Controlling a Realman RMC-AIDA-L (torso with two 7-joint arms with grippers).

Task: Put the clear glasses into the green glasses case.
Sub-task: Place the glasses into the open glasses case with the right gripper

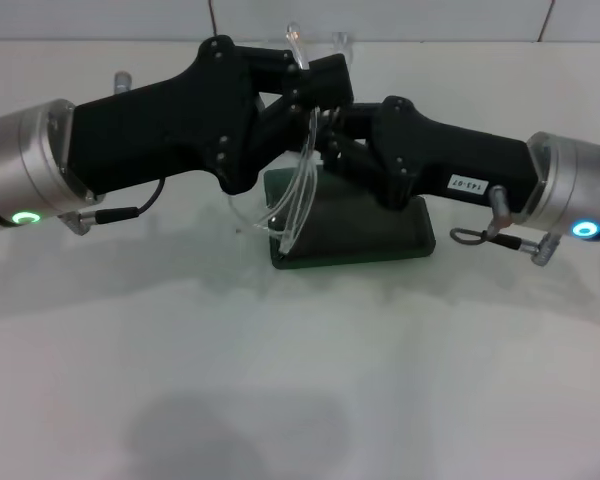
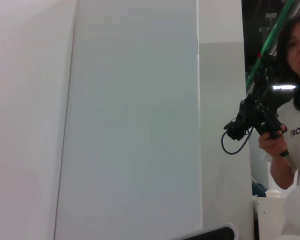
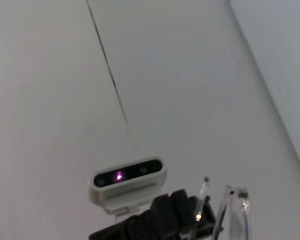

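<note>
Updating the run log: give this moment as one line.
left gripper: holding clear glasses | right gripper: at glasses too | glasses: raised above green glasses case | placed: not yet

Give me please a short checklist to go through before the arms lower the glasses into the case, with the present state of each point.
1. Glasses held: ok. The clear glasses hang between the left gripper and the right gripper.
2. Which gripper really clamps them: cannot tell; the fingers are hidden in the head view.
3. Glasses over the case: ok. They hang above the left end of the green case.
4. Case lid open: cannot tell; the arms cover it.
5. Glasses arms folded: not ok. One clear arm sticks up behind the left gripper.
6. Case flat on the white table: ok.
</note>
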